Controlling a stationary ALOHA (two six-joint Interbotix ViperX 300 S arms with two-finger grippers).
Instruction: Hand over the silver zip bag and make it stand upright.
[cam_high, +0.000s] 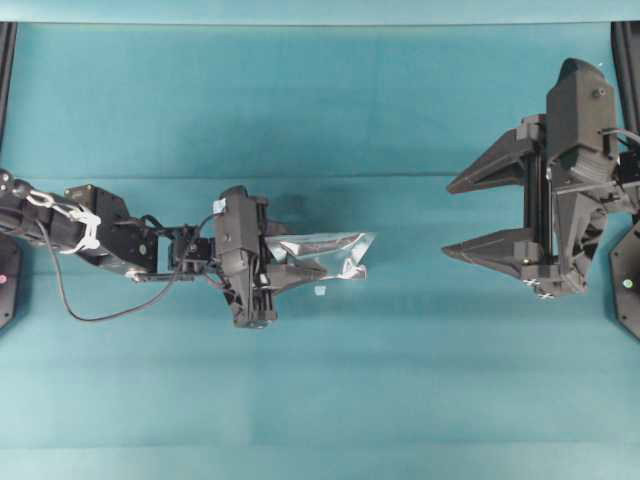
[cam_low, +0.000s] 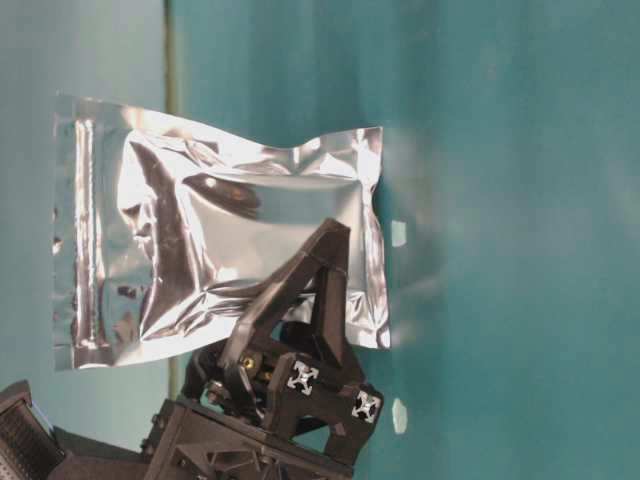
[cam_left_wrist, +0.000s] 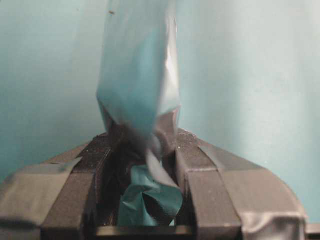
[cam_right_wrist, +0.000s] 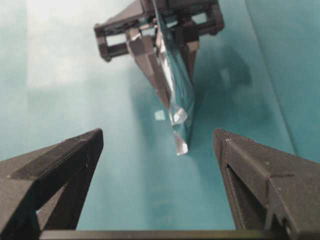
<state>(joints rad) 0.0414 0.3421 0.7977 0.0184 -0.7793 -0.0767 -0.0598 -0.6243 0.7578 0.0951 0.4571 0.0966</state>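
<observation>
My left gripper (cam_high: 298, 263) is shut on the silver zip bag (cam_high: 325, 252), a crinkled foil pouch pinched at one end. The bag sticks out to the right, seen almost edge-on from above. The table-level view shows its broad shiny face (cam_low: 220, 230), with the zip strip along the edge far from the left gripper (cam_low: 322, 262). In the left wrist view the foil (cam_left_wrist: 137, 75) is bunched between the left gripper's pads (cam_left_wrist: 145, 147). My right gripper (cam_high: 450, 219) stands wide open with nothing in it, facing the bag across a gap. Its wrist view shows the bag's free end (cam_right_wrist: 179, 117) ahead of the right gripper (cam_right_wrist: 157, 136).
Everything sits over a teal table cover (cam_high: 320, 400). A tiny white scrap (cam_high: 320, 290) lies on it just below the bag, and it also shows in the right wrist view (cam_right_wrist: 159, 115). Black frame posts (cam_high: 6, 60) stand at the far corners.
</observation>
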